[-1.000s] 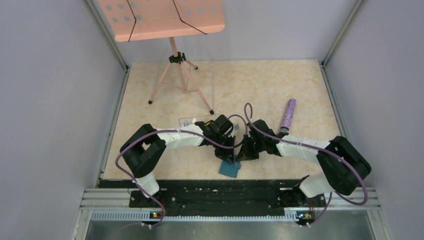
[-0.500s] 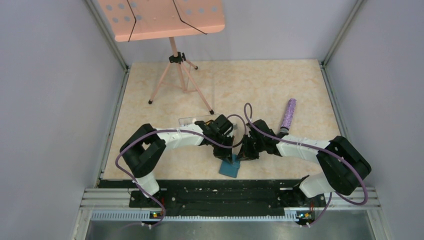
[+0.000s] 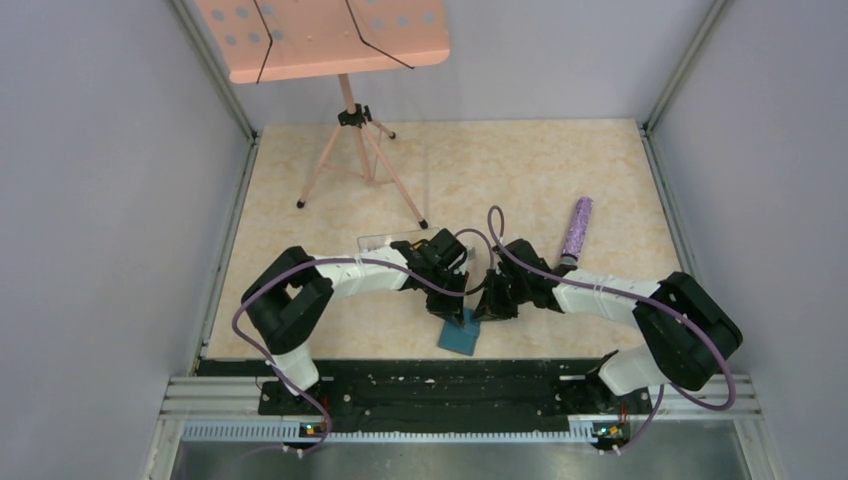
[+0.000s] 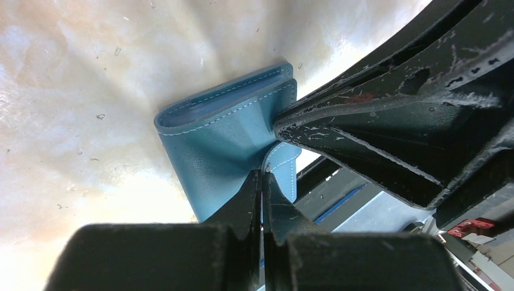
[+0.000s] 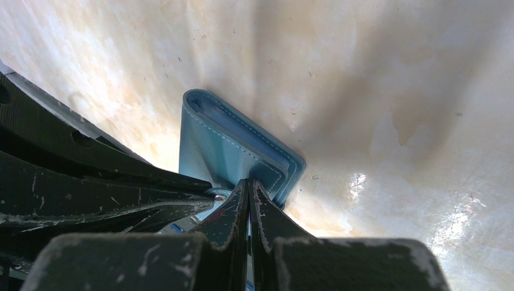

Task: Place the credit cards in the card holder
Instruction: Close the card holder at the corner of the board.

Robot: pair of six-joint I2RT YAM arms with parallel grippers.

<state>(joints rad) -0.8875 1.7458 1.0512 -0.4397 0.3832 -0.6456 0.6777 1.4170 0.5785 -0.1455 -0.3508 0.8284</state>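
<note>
From the top external view, both arms reach inward and meet over the near middle of the counter (image 3: 520, 170). The left gripper (image 3: 456, 312) and the right gripper (image 3: 481, 311) come together nose to nose, and the teal card holder (image 3: 460, 339) lies just below their tips, toward the arm bases. A clear box (image 3: 385, 240) sits just behind the left gripper. A purple glittery tube (image 3: 578, 225) lies beyond the right gripper, and a pink music stand (image 3: 345, 120) stands well past both.

In the left wrist view, the left gripper (image 4: 262, 180) has its fingers pressed together. Their tips are against the folded card holder (image 4: 221, 142), right by its small tab (image 4: 285, 173). Whether the tab is nipped between them cannot be told. The right gripper (image 4: 283, 123) comes in from the right and touches the holder's edge.

In the right wrist view, the right gripper (image 5: 249, 187) is likewise pressed together. The card holder (image 5: 227, 151) is directly ahead of its tips and touching them. The left gripper (image 5: 203, 193) meets it from the left.
</note>
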